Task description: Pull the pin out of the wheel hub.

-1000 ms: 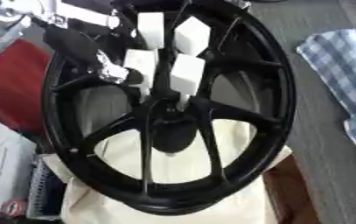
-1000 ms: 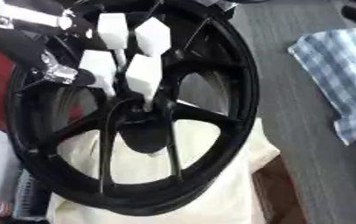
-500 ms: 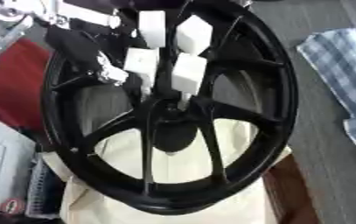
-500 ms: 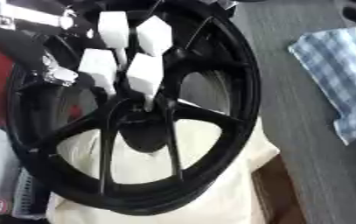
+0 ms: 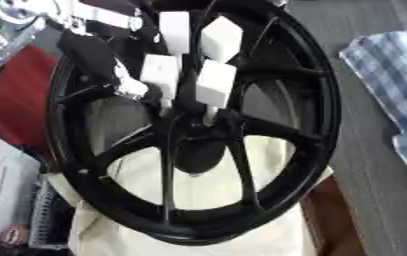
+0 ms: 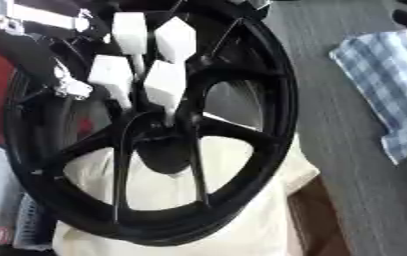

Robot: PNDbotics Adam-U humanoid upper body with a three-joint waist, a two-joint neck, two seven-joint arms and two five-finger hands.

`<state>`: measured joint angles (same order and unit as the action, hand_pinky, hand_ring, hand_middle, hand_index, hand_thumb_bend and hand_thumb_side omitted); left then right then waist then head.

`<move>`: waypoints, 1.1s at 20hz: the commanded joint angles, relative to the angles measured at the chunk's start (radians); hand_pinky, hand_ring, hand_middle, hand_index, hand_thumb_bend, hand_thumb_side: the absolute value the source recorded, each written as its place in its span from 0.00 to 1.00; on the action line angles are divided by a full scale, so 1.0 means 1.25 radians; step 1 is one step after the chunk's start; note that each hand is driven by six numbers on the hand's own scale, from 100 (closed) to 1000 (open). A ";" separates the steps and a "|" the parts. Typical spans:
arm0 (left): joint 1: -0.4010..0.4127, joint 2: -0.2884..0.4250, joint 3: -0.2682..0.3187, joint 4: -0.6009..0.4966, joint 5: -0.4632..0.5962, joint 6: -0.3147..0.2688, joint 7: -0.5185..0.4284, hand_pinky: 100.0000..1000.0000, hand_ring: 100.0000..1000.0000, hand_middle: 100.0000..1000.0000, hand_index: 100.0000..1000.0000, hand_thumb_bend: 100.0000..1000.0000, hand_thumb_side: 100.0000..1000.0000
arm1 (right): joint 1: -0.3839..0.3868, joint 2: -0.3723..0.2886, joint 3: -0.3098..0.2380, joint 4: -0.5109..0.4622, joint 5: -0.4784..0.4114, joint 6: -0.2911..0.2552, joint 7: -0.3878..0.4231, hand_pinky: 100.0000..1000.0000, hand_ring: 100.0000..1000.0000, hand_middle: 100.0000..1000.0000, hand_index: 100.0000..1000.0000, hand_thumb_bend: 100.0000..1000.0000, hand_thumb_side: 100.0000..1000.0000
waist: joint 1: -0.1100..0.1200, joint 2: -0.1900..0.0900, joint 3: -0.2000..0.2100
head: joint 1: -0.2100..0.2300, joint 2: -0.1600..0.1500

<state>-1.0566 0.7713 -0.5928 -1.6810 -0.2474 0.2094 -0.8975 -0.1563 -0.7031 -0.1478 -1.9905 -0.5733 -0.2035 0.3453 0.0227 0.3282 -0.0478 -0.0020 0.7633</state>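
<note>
Grey floor; left hand [image 5: 167,70] over wheel hub [image 5: 196,134]

no readable text, labels, numbers or signs anywhere

Black spoked wheel hub [image 5: 241,150] flat on cream cloth; pin indistinguishable.

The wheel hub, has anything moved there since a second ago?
Hardly anything. The left hand, with its white-tipped fingers, stays over the spokes just above the wheel hub, at most edging slightly. No pin can be made out. The black wheel, cream cloth and checked cloth are unchanged.
</note>
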 commanded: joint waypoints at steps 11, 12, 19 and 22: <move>-0.016 0.002 0.006 -0.008 -0.018 0.019 0.041 0.65 0.54 0.58 0.72 0.26 0.40 | -0.002 -0.010 -0.015 -0.008 -0.006 0.006 -0.003 1.00 1.00 0.85 0.86 0.00 0.57 | -0.003 -0.012 -0.004 | 0.003 -0.009; -0.016 0.001 0.006 -0.007 -0.018 0.018 0.041 0.63 0.51 0.55 0.70 0.27 0.34 | -0.002 -0.010 -0.015 -0.008 -0.006 0.007 -0.003 1.00 1.00 0.85 0.86 0.00 0.58 | -0.003 -0.013 -0.004 | 0.003 -0.010; -0.017 -0.002 0.008 -0.012 -0.001 0.024 0.072 0.57 0.43 0.45 0.59 0.15 0.24 | 0.000 -0.007 -0.015 -0.008 -0.006 0.013 -0.002 1.00 1.00 0.85 0.86 0.00 0.58 | -0.004 -0.015 -0.004 | 0.004 -0.010; -0.016 -0.001 0.007 -0.016 0.009 0.031 0.088 0.55 0.41 0.42 0.53 0.09 0.18 | 0.001 -0.005 -0.016 -0.008 -0.005 0.017 -0.005 1.00 1.00 0.85 0.86 0.00 0.58 | -0.004 -0.015 -0.005 | 0.003 -0.009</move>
<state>-1.0574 0.7550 -0.5941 -1.6868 -0.2422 0.2455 -0.7994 -0.1493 -0.6901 -0.1540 -1.9905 -0.5741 -0.1850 0.3418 0.0219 0.3283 -0.0535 -0.0013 0.7624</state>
